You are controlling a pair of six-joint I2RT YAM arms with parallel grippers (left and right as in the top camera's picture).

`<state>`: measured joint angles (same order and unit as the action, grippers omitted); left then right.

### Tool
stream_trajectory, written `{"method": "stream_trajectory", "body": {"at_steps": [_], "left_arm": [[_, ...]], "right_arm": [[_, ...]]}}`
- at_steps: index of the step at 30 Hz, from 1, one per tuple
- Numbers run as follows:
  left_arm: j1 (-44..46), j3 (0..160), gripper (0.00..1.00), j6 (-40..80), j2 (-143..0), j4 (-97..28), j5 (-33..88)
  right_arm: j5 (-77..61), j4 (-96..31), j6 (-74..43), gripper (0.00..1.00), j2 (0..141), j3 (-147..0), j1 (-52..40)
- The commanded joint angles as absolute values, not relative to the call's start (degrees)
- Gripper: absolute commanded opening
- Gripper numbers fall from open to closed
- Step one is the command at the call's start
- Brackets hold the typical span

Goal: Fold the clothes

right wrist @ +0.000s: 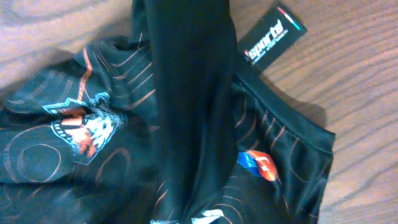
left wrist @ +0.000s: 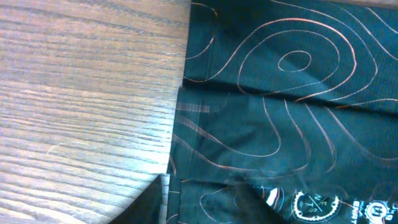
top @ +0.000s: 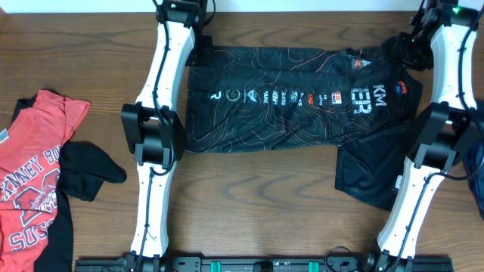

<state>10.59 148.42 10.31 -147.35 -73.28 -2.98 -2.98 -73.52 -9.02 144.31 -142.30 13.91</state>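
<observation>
Two far corners of black jersey [top: 287, 98]: left gripper [top: 198, 47] at one, right gripper [top: 407, 49] at other | left jaws partly open, cannot tell jaw width of right | red T-shirt [top: 34, 174] well left of jersey

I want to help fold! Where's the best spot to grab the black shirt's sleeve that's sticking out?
Pinch the sleeve at its loose outer corner, coming from the near side; it lies flat and sticks out from the shirt that way.
</observation>
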Motion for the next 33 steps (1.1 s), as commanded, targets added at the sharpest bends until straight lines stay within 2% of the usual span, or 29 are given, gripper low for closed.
{"method": "stream_trajectory", "body": {"at_steps": [1, 2, 3, 4, 5, 7, 8, 10, 13, 15, 18, 21, 26, 29, 33], "left_arm": [[10.22, 148.22, 0.58, 10.09, -147.79, -73.58, -3.57], [10.22, 148.22, 0.45, 10.09, -147.79, -73.52, -3.57], [10.22, 148.22, 0.39, 10.09, -147.79, -73.47, -3.6], [10.22, 148.22, 0.4, 10.09, -147.79, -73.43, -3.6], [10.22, 148.22, 0.48, 10.09, -147.76, -73.25, -3.6], [10.2, 148.24, 0.52, 9.87, -147.44, -72.77, -3.66], [10.2, 148.4, 0.51, 9.76, -147.06, -72.4, -3.66], [10.22, 149.21, 0.44, 9.63, -145.91, -71.96, -4.29], [10.22, 149.91, 0.44, 9.39, -142.34, -71.81, -5.72], [10.22, 149.91, 0.43, 9.37, -139.2, -72.6, -7.22], [10.2, 149.91, 0.43, 9.34, -133.58, -74.83, -8.8], [10.22, 149.91, 0.43, 9.37, -128.6, -76.44, -11.14], [10.22, 149.91, 0.43, 9.23, -120.29, -80.27, -11.44], [10.72, 149.91, 0.4, 9.26, -116.22, -83.68, -11.73], [13.47, 149.91, 0.35, 11.33, -111.57, -87.59, -18.63]], "right_arm": [[-1.93, -74.3, -7.07, 0.81, 144.49, -142.37, 15.14], [-1.98, -74.48, -6.72, 0.71, 144.49, -142.37, 15.14], [-1.96, -74.61, -6.76, 0.47, 144.49, -142.37, 15.14], [-2.15, -74.65, -6.79, 0.41, 144.49, -142.37, 15.14], [-3.27, -74.56, -6.76, 0.47, 144.46, -142.39, 15.09], [-4.82, -74.11, -6.79, 0.71, 144.2, -142.47, 15.07], [-5.34, -73.93, -6.79, 0.73, 143.94, -142.74, 15.05], [-5.87, -73.97, -6.85, 0.67, 143.24, -144.4, 15.05], [-6.09, -74.63, -7.27, 0.66, 141.45, -147.17, 15.05], [-6.09, -75.81, -7.73, 0.53, 139.65, -148.83, 15.05], [-6.02, -76.75, -7.66, 0.63, 135.44, -149.49, 15.05], [-5.45, -76.99, -6.76, 0.55, 130.91, -149.49, 15.11], [-3.86, -79.42, -6.66, 0.54, 122.04, -149.47, 15.16], [-1.83, -81.73, -6.57, 0.58, 116.88, -149.47, 15.16], [-1.87, -82.76, -6.9, 0.59, 109.58, -149.47, 14.96]]}}
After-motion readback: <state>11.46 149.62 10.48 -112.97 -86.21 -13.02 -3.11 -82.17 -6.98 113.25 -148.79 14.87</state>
